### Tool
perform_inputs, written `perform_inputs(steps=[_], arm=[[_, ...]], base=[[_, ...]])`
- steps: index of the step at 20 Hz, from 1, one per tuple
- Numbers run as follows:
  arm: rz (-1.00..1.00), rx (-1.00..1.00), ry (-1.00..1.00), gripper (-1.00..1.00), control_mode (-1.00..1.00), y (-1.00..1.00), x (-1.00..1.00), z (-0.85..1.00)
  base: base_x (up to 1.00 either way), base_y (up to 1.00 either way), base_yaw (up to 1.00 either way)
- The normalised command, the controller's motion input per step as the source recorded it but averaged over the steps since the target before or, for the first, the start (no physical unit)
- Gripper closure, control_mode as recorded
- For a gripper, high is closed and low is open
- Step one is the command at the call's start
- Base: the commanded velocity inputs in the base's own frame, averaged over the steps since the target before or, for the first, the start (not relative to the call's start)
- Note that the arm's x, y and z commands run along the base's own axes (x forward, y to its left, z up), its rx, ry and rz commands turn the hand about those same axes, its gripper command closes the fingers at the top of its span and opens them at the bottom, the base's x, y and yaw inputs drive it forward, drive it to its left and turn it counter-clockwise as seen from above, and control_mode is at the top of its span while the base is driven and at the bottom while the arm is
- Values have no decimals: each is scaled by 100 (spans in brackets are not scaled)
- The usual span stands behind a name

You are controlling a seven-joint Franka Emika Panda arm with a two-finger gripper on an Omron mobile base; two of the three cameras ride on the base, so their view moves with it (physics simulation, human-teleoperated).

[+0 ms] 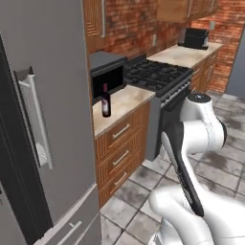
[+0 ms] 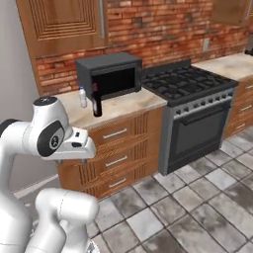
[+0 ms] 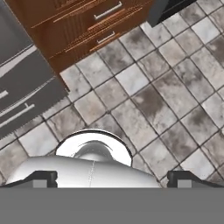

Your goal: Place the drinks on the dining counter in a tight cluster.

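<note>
The tall dark wine bottle [image 1: 105, 101] with a red neck stands on the short stone counter [image 1: 127, 100] in front of the microwave, also seen as the wine bottle [image 2: 96, 102] from the right. The small white bottle with a blue cap [image 2: 83, 98] stands just left of it. The yellow juice bottle and the dining counter are out of view. My gripper [image 3: 112, 179] is folded in close to the base and points down at the tiled floor, far from the bottles. Its fingertips [image 3: 43, 178] stand wide apart, open, with nothing between them.
A black microwave [image 2: 111, 75] sits behind the bottles, and a black gas stove [image 2: 190, 84] stands to the right of the counter. A grey fridge [image 1: 43, 119] rises close on the left. Wooden drawers [image 2: 116, 148] front the counter. Grey floor tiles [image 2: 188, 207] lie open ahead.
</note>
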Motion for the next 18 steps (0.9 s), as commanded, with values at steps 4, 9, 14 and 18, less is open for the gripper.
perform_inputs(steps=[4, 9, 14, 18], arm=[[0, 0, 0, -100, 100, 0, 0, 0], [0, 0, 0, -100, 100, 0, 0, 0], [0, 0, 0, -100, 100, 0, 0, 0], [0, 0, 0, -100, 100, 0, 0, 0]], base=[[31, -100, 24], [47, -92, 30], [64, -42, 44], [73, -16, 60]])
